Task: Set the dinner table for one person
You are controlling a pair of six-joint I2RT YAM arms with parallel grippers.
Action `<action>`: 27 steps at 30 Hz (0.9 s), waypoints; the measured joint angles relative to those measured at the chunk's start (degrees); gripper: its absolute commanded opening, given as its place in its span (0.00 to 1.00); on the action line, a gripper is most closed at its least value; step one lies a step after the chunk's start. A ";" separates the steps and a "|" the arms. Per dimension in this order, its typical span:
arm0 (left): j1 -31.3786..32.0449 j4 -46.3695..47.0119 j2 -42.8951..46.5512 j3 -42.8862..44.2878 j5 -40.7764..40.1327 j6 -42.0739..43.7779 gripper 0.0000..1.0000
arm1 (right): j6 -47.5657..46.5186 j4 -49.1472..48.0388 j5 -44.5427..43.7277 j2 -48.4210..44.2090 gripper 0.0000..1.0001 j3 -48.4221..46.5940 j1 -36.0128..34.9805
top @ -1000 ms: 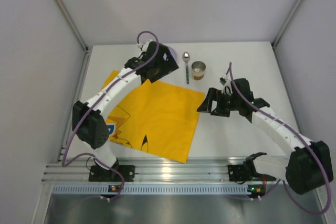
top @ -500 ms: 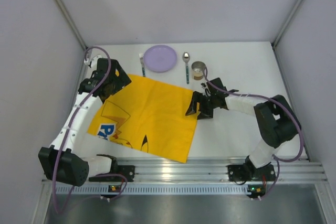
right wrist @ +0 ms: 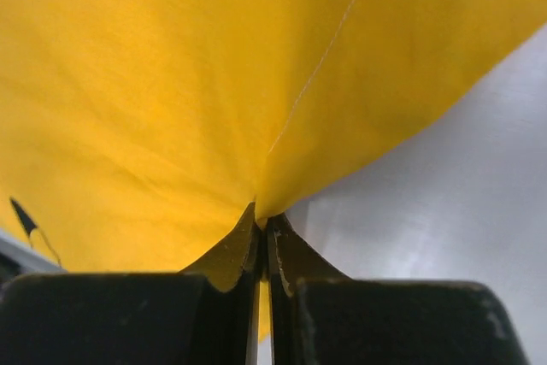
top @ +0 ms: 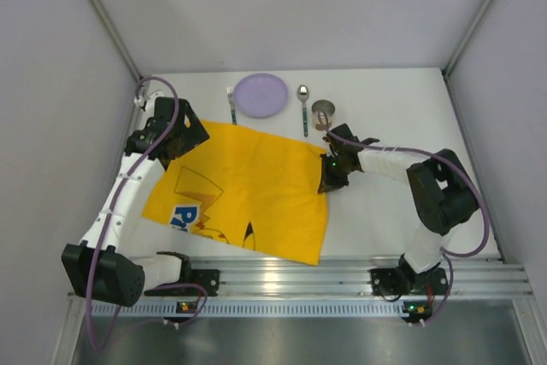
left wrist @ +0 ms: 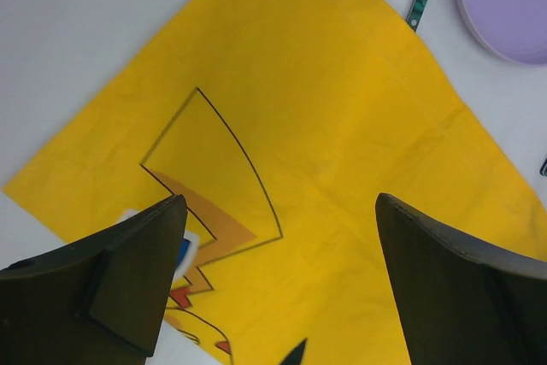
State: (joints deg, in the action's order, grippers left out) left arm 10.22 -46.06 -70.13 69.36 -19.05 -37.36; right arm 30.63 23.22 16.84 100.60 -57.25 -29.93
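Observation:
The white dinner table carries a yellow cartoon-printed cloth mat spread across its middle. My right gripper is low at the mat's right edge and shut on it; in the right wrist view the fingertips pinch a raised fold of the yellow cloth. My left gripper hovers above the mat's far left corner, open with nothing between its fingers, and the mat lies flat beneath it.
Along the far side stand a fork, a purple plate, a spoon and a small round metal cup. The plate and fork handle show in the left wrist view. Silver rails edge the table.
My right gripper has come down onto the mat's right edge and shut on it, shifting the near corner rightward. My left arm swung from over the plate to the mat's far left corner.

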 measured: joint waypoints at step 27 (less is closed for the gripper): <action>-3.19 24.68 -25.83 7.39 6.95 4.28 0.79 | -16.59 23.47 -19.19 -9.84 1.00 -13.16 12.66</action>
State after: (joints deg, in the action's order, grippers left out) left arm 7.03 -21.39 -95.96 76.75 -12.10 -33.08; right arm 14.04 46.70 -2.35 90.76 -70.41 -17.28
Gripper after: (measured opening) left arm 0.821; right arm 0.996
